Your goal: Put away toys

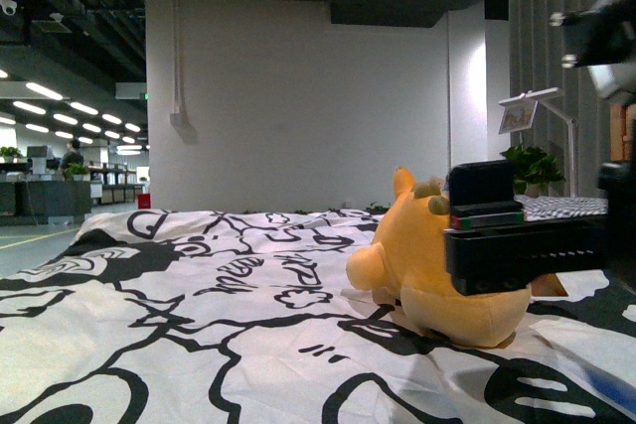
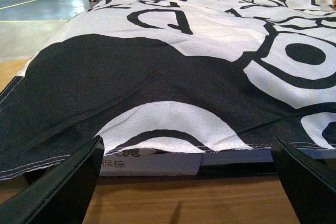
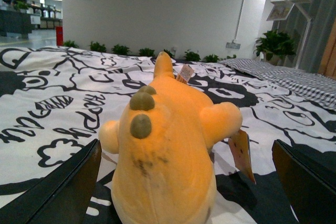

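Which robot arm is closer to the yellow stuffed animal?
The right one. The right gripper sits open close in front of the plush toy, which fills its wrist view. The left gripper is open at the blanket's edge, with no toy in its view.

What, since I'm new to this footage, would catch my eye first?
The orange-yellow plush toy lies right of centre on a bold black-and-white patterned bedspread. The right tool hovers just in front of it, open, its fingers wide to either side.
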`<state>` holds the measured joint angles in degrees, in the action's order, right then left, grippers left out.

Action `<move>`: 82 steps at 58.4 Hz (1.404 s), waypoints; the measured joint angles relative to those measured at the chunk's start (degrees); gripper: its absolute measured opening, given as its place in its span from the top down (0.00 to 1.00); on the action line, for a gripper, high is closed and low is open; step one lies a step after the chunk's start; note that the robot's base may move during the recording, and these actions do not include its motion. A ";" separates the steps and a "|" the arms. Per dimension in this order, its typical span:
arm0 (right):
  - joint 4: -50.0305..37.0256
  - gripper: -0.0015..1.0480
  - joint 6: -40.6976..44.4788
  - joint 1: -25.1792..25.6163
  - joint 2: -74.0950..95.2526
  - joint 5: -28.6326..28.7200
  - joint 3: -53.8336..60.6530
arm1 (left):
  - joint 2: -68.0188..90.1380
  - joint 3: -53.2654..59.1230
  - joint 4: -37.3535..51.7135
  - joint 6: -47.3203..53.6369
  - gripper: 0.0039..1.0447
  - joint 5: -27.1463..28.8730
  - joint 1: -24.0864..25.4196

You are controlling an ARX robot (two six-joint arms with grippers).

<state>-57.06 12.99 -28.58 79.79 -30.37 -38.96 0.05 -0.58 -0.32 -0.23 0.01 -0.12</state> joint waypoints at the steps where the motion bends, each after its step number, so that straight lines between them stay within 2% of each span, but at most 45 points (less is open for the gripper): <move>1: -0.07 0.06 0.44 -0.42 0.52 -0.31 -0.55 | 0.00 0.00 0.00 0.00 0.06 0.00 0.00; 18: -0.37 0.06 6.88 -6.23 6.78 -3.83 -7.78 | -0.02 0.00 0.00 0.00 0.06 0.00 0.00; 27: 0.61 0.06 8.59 -7.23 10.43 -6.62 -10.86 | -0.02 0.00 0.00 -0.02 0.06 0.00 0.00; 45: 6.80 0.06 10.84 -6.43 14.58 -12.61 -16.31 | -0.02 0.00 0.00 -0.02 0.06 0.00 0.00; 58: 12.07 0.06 11.02 -4.44 15.58 -13.79 -20.11 | -0.02 0.00 0.00 -0.02 0.06 0.00 0.00; 82: 30.34 0.06 6.49 -2.67 18.99 -15.54 -28.26 | -0.02 0.00 0.00 0.00 0.06 0.00 0.00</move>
<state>-26.72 19.49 -31.24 98.78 -45.91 -67.22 0.03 -0.58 -0.32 -0.23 0.01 -0.12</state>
